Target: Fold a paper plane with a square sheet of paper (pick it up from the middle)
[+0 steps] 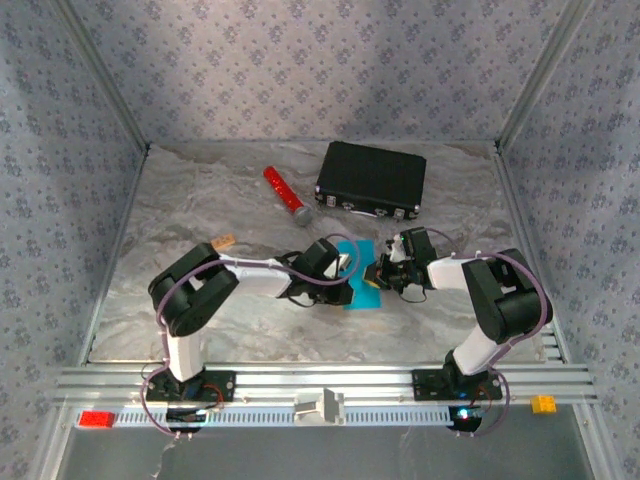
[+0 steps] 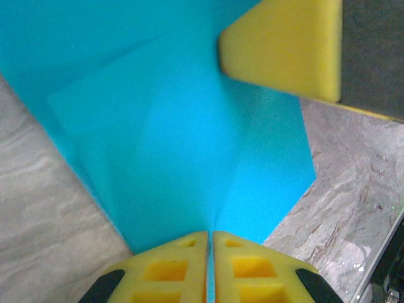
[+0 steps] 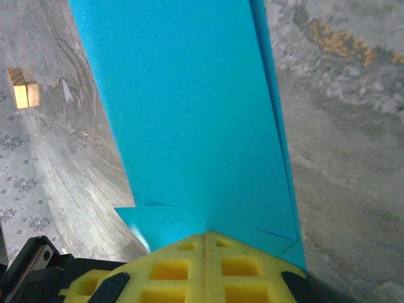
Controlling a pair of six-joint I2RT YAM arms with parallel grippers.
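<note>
Two blocks: a red block (image 1: 97, 419) at the left end of the near rail (image 1: 320, 380), a yellow block (image 1: 543, 403) at its right end.
Left pincer (image 1: 338, 268) (image 2: 210, 252): yellow fingers slightly apart over one edge of the blue paper (image 2: 189, 126), with a sliver of blue showing in the gap between them.
Right pincer (image 1: 385, 272) (image 3: 205, 252): fingers closed tight, nipping the opposite edge of the blue paper (image 3: 189, 113). One of its yellow pads (image 2: 284, 50) shows in the left wrist view.
Where the blue paper (image 1: 360, 297) lies: mid-counter, between the two tips, creased, with folded flaps showing.
Counter (image 1: 200, 320): grey marbled surface.
Wooden block (image 1: 226, 240) (image 3: 22, 88): small, left of the paper and well apart from it.
Red cylinder (image 1: 285, 195): lying slantwise farther back, with a silver end.
Black case (image 1: 371, 178): shut, near the back wall, just right of the cylinder.
</note>
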